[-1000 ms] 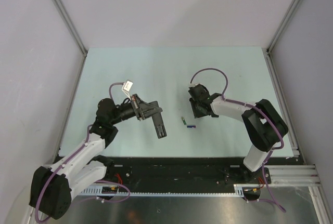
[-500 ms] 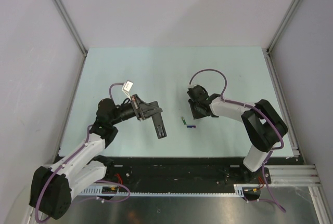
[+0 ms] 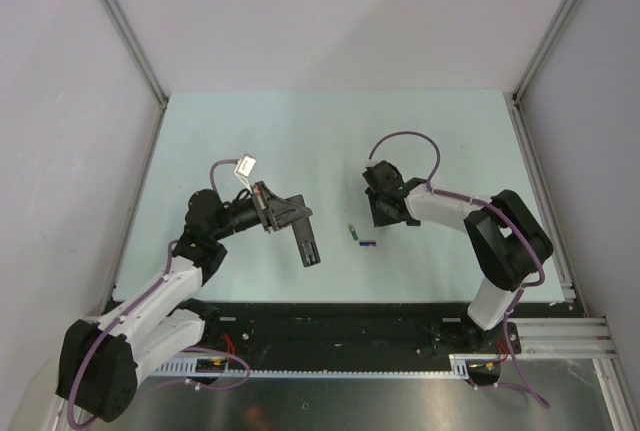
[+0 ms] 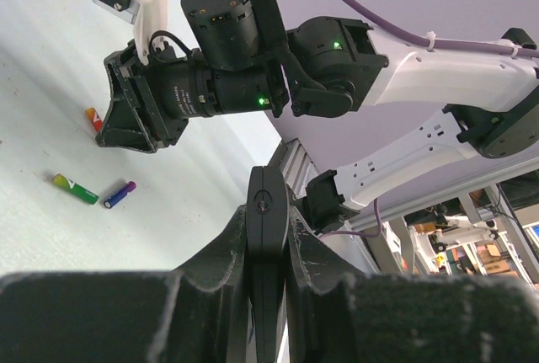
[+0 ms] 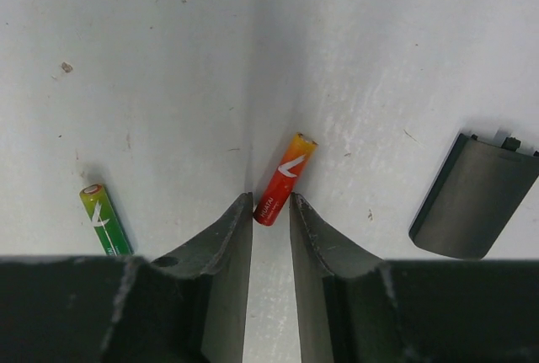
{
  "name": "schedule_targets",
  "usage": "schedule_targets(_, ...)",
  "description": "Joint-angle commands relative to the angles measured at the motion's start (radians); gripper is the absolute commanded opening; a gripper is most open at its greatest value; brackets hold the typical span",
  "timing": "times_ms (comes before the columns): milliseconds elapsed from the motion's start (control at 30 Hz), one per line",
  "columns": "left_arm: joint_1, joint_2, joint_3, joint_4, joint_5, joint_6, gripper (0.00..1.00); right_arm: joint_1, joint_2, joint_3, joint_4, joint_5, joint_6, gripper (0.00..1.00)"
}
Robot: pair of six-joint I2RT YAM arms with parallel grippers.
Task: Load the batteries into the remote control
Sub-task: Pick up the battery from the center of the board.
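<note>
The pale green worktop (image 3: 300,131) carries the loose pieces. The left gripper (image 4: 268,249) is clamped on a slim black plastic remote control bar (image 4: 266,203), held over the worktop's near-left part. The right gripper (image 5: 271,211), jaws narrowly apart, straddles one end of a red-orange cylindrical battery (image 5: 285,176) right of centre. A dark grey plastic cover (image 5: 472,203) lies near it. A green cylindrical battery (image 5: 105,218) and a blue-purple cylindrical battery (image 4: 120,194) lie closer to the near edge.
</note>
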Motion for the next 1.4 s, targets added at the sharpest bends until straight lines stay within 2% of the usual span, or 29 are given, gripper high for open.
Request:
schedule_targets(0,0.002,-0.002,-0.007,0.029,0.013,0.021,0.00,-0.005,0.005,0.028,-0.020,0.008,0.018,0.27)
schedule_targets(200,0.002,-0.005,-0.007,0.029,0.010,0.021,0.00,-0.003,0.005,0.028,-0.048,0.021,0.023,0.26)
schedule_targets(300,0.002,-0.004,-0.007,0.029,0.012,0.021,0.00,-0.003,0.005,0.028,-0.054,0.027,0.018,0.19)
schedule_targets(400,0.002,-0.005,-0.006,0.029,0.012,0.021,0.00,-0.001,0.006,0.028,-0.055,0.027,0.013,0.08)
schedule_targets(433,0.002,-0.005,-0.006,0.029,0.012,0.021,0.00,0.000,0.008,0.028,-0.055,0.027,0.013,0.01)
schedule_targets(467,0.002,-0.007,-0.006,0.029,0.012,0.021,0.00,0.000,0.011,0.028,-0.055,0.028,0.013,0.00)
schedule_targets(600,0.002,-0.002,0.000,0.029,0.006,0.014,0.00,0.005,0.005,0.028,-0.054,0.030,0.021,0.00)
schedule_targets(833,0.002,0.030,0.027,0.029,-0.095,-0.050,0.00,0.055,-0.188,0.028,-0.075,0.036,0.039,0.00)
schedule_targets(967,0.000,0.068,0.051,0.031,-0.146,-0.079,0.00,0.132,-0.342,0.042,-0.146,0.034,0.039,0.00)
schedule_targets(1100,-0.010,0.108,0.077,0.039,-0.187,-0.058,0.00,0.292,-0.484,0.053,-0.197,0.073,0.047,0.00)
schedule_targets(1367,-0.065,0.206,0.128,0.066,-0.244,-0.044,0.00,0.422,-0.534,0.131,-0.252,0.079,0.105,0.00)
